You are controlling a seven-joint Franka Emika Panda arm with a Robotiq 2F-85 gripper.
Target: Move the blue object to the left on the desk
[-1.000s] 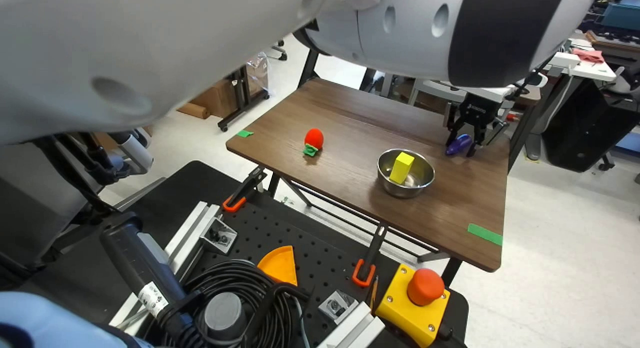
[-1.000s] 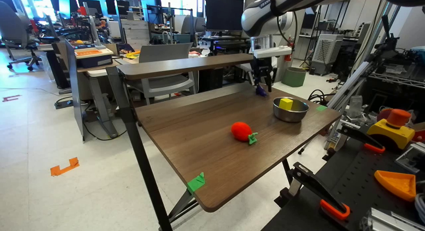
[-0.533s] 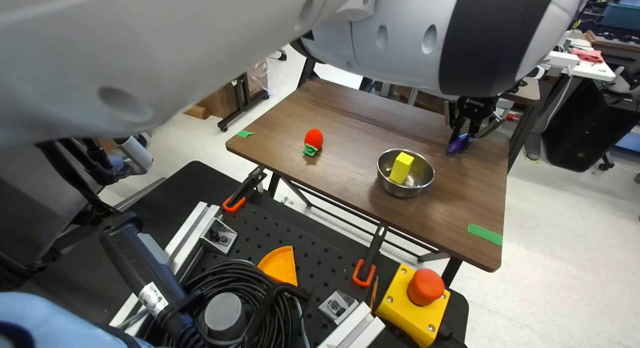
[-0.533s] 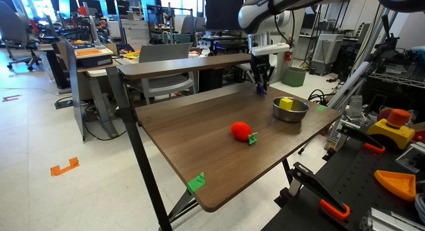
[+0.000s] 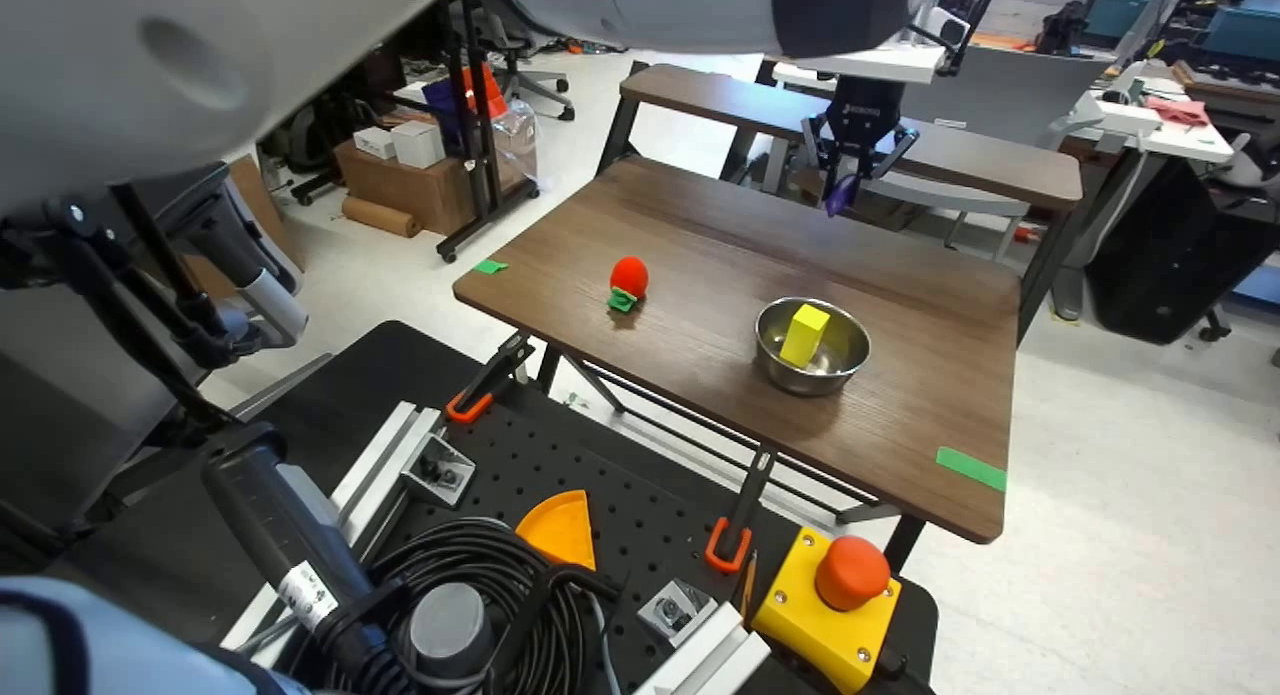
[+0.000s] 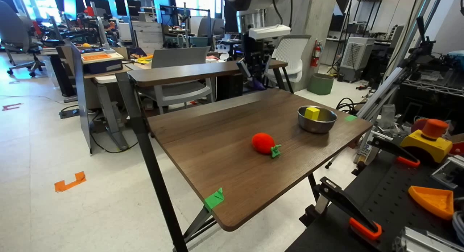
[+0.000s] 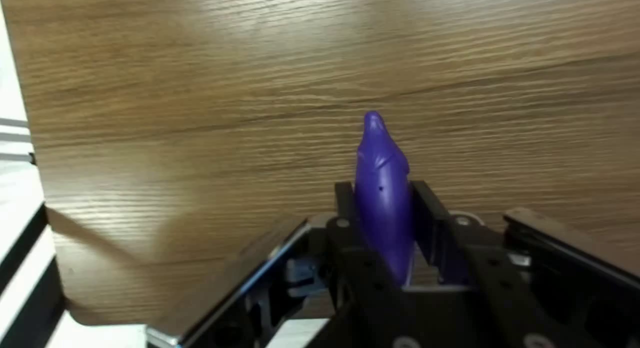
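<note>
The blue object is a glossy purple-blue, elongated piece with a narrow tip (image 7: 382,172). My gripper (image 7: 381,195) is shut on its middle, one finger on each side, with the tip pointing out past the fingertips in the wrist view. In both exterior views the gripper (image 5: 843,175) (image 6: 255,73) holds the blue object (image 5: 841,197) (image 6: 258,84) tilted and raised above the brown desk (image 5: 690,225) (image 6: 203,147), near its back edge. Part of the object is hidden behind the fingers.
A metal bowl (image 5: 812,383) (image 6: 318,127) with a yellow block (image 5: 803,337) (image 6: 311,113) stands on the desk. A red object with a green end (image 5: 629,277) (image 6: 263,143) lies nearer the front. A raised shelf (image 5: 985,157) (image 6: 203,71) runs along the back, close to the gripper.
The gripper has shut on the blue object and lifted it off the desk. In both exterior views it has moved up and to the left with the object. The bowl and red object have not moved.
</note>
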